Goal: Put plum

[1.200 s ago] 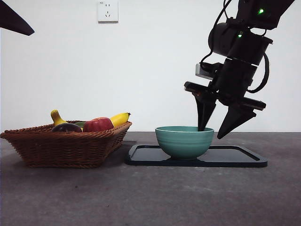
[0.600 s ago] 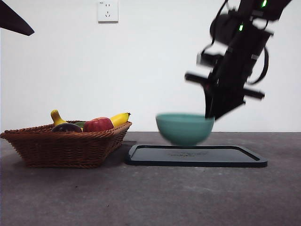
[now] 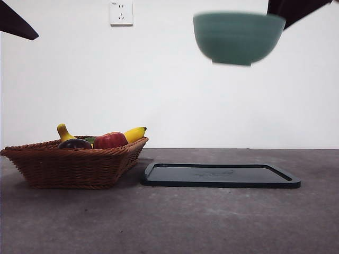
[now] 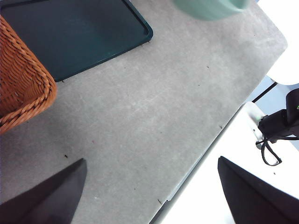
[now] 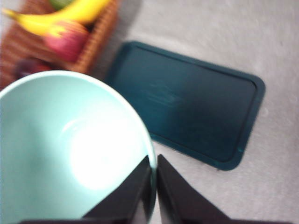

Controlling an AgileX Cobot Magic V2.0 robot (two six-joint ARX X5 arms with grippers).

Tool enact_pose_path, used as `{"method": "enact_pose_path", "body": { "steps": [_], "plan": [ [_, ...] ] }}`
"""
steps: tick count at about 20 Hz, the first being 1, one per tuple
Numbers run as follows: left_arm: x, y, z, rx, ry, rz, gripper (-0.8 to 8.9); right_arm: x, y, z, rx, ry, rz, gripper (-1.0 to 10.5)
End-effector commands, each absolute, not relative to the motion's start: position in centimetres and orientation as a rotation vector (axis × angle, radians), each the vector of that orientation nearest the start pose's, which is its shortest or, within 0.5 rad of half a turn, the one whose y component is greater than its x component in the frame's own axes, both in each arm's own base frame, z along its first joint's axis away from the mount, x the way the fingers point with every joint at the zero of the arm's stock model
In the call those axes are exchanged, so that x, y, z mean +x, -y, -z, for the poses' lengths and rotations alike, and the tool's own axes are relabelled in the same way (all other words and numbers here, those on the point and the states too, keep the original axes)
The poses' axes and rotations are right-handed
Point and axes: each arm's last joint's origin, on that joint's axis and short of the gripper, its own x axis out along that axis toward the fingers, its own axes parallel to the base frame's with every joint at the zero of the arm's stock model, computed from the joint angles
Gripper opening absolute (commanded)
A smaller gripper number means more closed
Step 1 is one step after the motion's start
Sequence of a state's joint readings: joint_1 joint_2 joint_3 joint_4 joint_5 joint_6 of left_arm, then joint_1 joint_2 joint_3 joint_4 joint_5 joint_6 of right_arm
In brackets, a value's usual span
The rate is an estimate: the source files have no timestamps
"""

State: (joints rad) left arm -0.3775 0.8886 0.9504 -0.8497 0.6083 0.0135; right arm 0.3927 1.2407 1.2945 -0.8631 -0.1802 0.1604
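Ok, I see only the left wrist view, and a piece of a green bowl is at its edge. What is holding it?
Observer: The right gripper is shut on the rim of the bowl, one jaw inside and one outside.
Operator: Is it high, or near the tray?
Observer: In the front view the bowl hangs high above the tray, near the top of the picture.
Operator: And where is the plum?
Observer: The plum lies in the basket, next to the red apple.
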Motion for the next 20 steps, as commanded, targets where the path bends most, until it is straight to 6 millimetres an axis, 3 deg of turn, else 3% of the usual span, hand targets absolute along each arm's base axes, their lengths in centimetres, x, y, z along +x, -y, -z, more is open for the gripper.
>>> {"method": "enact_pose_path", "body": {
  "steps": [1,5,13,20],
  "plan": [
    [14.3,7.5,-32.1,-0.071,-0.794,0.953,4.33,20.6,-9.9,-34.8,0.035,-0.862,-0.511,0.1],
    [14.3,7.5,-32.1,-0.071,-0.794,0.953,4.33,18.7,-10.4,-31.5,0.034,-0.907,-0.542,0.1],
    [14.3,7.5,-32.1,-0.071,-0.794,0.952,4.33,18.5,-12.2,-23.2,0.076,-1.002,-0.55,0.1],
    [14.3,7.5,-32.1,-0.071,-0.795,0.952,4.33,20.1,-14.1,-19.6,0.029,-1.076,-0.532,0.1]
  ]
}}
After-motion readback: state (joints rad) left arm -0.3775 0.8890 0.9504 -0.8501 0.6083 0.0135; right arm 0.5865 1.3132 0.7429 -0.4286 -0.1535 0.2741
